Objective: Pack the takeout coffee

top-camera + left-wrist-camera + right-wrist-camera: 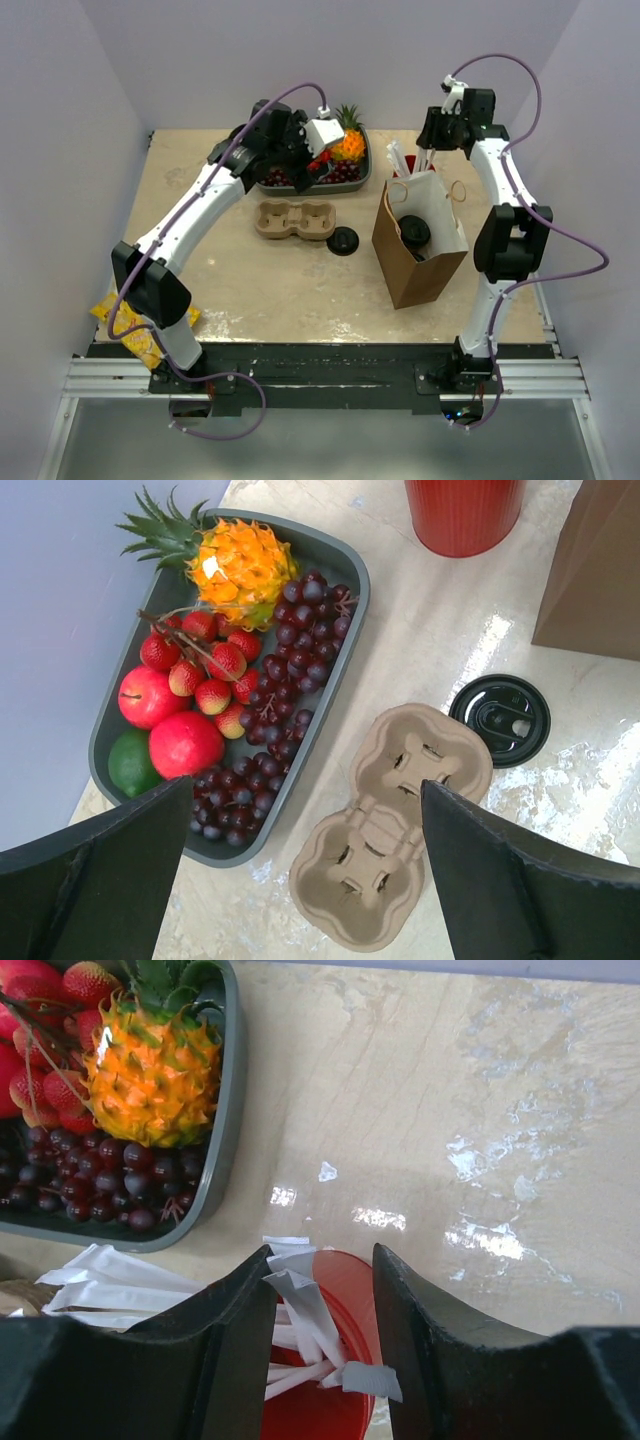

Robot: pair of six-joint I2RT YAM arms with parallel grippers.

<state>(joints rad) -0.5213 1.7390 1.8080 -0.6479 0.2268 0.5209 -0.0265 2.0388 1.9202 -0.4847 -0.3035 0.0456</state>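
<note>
The takeout coffee [415, 232], seen from above as a round black lid, sits inside the open brown paper bag [420, 262]. A second black lid [343, 241] [500, 718] lies loose on the table beside the tan cup carrier [297, 220] [395, 825]. My left gripper [303, 165] [305, 800] hangs open and holds nothing above the carrier and the fruit tray's edge. My right gripper [440, 130] [320, 1260] hovers over the red cup [350, 1290] of white straws [300, 1305]. Its jaws stand apart, and a few straws poke up between them without being pinched.
A grey tray [365, 170] [340, 565] of fruit with a pineapple, grapes and apples stands at the back centre. The red cup [410, 162] [463, 515] is just behind the bag. A yellow packet [125, 320] lies at the near left edge.
</note>
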